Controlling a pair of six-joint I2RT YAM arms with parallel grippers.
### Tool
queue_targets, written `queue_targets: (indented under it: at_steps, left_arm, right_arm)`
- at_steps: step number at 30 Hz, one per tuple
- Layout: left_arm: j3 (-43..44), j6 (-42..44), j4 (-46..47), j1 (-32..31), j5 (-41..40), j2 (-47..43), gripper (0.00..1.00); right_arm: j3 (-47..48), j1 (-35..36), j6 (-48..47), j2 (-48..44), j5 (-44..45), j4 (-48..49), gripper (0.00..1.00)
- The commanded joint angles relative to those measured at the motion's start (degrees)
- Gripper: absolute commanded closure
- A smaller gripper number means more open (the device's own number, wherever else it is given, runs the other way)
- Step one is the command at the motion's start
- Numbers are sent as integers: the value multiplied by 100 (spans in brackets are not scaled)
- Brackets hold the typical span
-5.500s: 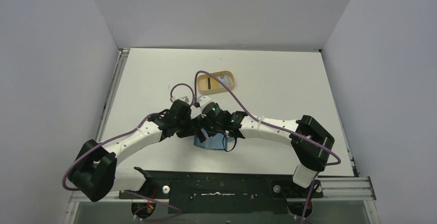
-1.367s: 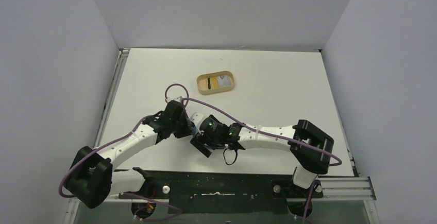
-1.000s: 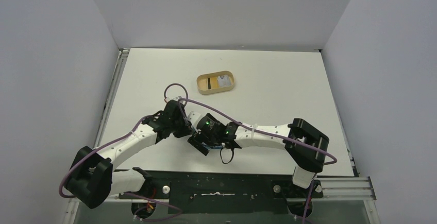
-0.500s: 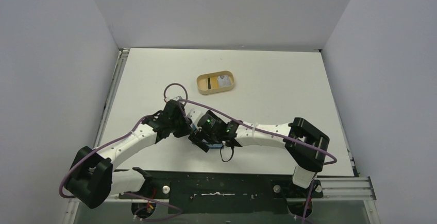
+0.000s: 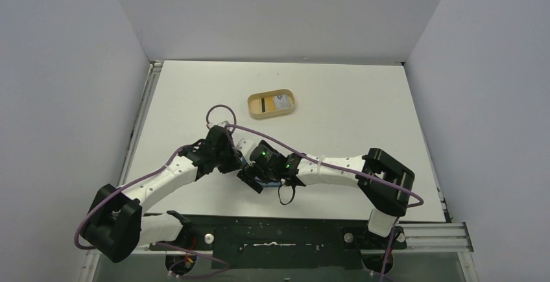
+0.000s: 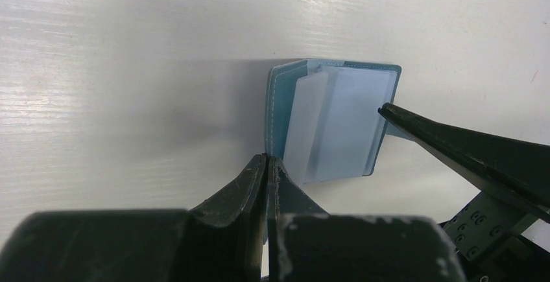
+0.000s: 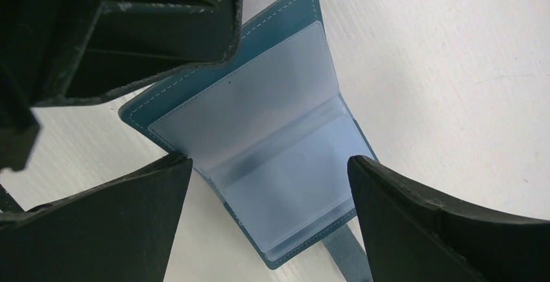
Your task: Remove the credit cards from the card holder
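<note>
Both wrists have been shifted slightly left and nearer the bases since the earliest frame, and the card holder (image 6: pixel 334 123), then plainly seen from above, is now mostly hidden beneath them. It is laid open on the worktop (image 5: pixel 350 113), with the pale blue pockets turned up. One cover edge is pinched by the left end effector (image 6: pixel 266 165), whose fingers are pressed together. The right end effector (image 7: pixel 270 160) is spread wide, one finger at each side of the holder, nothing gripped. No credit cards can be seen in the pockets. A tan tray (image 5: pixel 250 105) is seen well apart, farther back.
</note>
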Motion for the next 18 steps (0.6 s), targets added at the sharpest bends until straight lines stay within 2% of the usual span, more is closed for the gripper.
queue_targets:
  at_steps: [1,9,18]
  left_arm:
    - [47,6,187,17,51,-123,100]
    - [43,7,170,25,51,-146,100]
    - [46,7,154,25,50,-151,100]
  right_arm:
    - [0,-31,11,-77,-162,342,3]
    - [11,-33,-61,-59,-382,348,2]
    - [41,-69,-3,-13,222,312,2]
